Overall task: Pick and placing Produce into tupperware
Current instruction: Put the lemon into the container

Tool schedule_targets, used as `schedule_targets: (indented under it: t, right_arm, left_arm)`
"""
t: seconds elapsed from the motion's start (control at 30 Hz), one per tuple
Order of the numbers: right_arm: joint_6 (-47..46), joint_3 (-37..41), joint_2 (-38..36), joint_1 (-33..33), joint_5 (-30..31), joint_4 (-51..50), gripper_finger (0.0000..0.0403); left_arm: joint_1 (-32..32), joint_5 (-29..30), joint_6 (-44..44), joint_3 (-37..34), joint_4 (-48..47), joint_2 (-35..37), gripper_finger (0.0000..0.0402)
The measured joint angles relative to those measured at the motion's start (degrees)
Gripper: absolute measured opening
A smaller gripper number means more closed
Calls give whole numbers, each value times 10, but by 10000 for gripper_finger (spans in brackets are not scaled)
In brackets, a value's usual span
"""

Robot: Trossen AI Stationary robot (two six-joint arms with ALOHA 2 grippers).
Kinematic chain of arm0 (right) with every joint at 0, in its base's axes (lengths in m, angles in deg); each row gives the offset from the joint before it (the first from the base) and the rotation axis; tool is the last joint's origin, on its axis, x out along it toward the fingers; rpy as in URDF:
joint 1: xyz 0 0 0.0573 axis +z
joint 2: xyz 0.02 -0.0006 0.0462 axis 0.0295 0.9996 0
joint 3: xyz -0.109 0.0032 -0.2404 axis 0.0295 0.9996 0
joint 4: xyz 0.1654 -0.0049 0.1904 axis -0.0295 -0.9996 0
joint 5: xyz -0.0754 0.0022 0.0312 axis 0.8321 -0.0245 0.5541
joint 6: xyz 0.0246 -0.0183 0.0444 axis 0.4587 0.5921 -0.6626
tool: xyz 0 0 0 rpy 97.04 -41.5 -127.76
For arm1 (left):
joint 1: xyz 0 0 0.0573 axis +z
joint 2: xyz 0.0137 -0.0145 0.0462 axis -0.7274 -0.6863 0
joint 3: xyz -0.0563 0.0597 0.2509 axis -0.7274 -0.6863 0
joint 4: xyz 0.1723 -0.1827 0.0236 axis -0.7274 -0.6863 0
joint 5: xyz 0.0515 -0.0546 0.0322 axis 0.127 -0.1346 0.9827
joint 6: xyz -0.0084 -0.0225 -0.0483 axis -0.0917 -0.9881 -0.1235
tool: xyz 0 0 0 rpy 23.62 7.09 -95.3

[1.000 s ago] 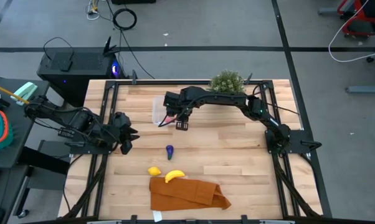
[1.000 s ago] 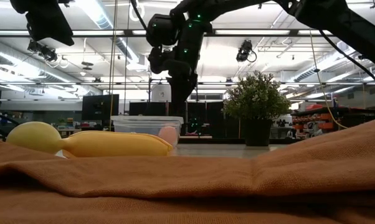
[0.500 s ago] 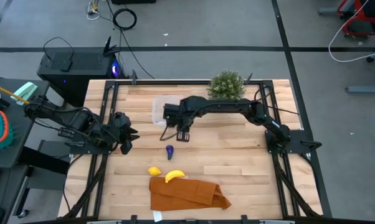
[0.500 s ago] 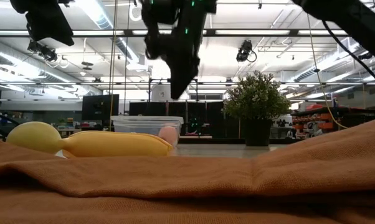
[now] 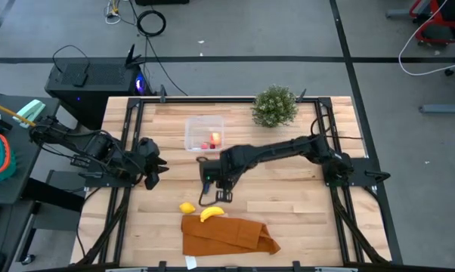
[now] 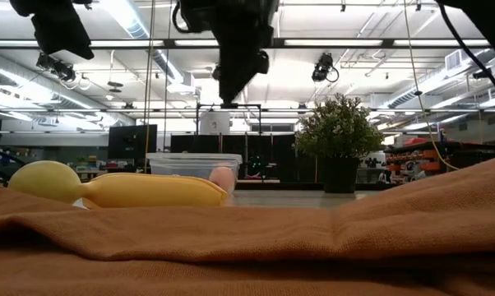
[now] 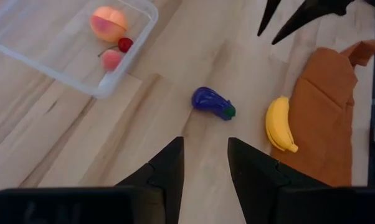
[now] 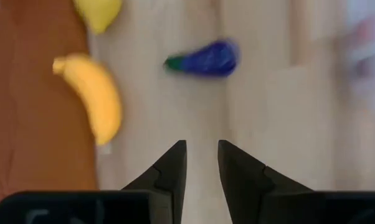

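My right gripper [image 5: 209,189] is open and hovers above the table over the dark purple piece [image 8: 206,60], touching nothing; the arm hides part of that piece in the high view. The yellow banana [image 5: 211,214] and yellow lemon [image 5: 187,207] lie on the table just beyond it, at the edge of the cloth. The clear tupperware [image 5: 191,134] stands toward the far side and holds the red-peach round fruit [image 7: 108,23], a tiny red piece [image 7: 125,44] and a second pinkish piece [image 7: 111,59]. My left gripper [image 5: 153,166] waits, open, at the table's left edge.
An orange-brown folded cloth [image 5: 227,234] lies at the near edge, filling the foreground of the low view. A green bushy plant [image 5: 274,106] stands at the far edge, right of the tupperware. Bare wood shows on the right half of the table [image 5: 288,196].
My right gripper has moved from above the tupperware toward the near edge and now hangs over the purple piece. The tupperware and the fruit inside it have come into sight in the high view. The produce on the table has kept its place.
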Motion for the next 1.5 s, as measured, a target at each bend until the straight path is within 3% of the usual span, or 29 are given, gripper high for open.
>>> schedule_targets:
  t: [0.2,0.6,0.73,0.9,1.07,1.27,1.5]
  right_arm:
    - [-46,55,1,36,0,1,99]
    - [-116,129,1,121,-4,12,99]
    - [-148,132,1,145,-1,25,97]
    - [-196,132,-5,165,53,63,94]
    - [-237,132,-17,167,84,74,94]
    - [-311,132,-50,182,105,70,94]
    - [-398,132,-86,193,157,70,95]
  left_arm:
    - [-5,-22,0,0,4,-5,131]
    - [-84,-27,37,0,21,-81,112]
    - [-94,-84,55,0,48,-114,105]
    - [-94,-178,43,0,134,-155,91]
    - [-94,-205,24,0,168,-210,81]
    - [-87,-207,107,0,166,-289,112]
    - [-69,-206,189,0,165,-342,187]
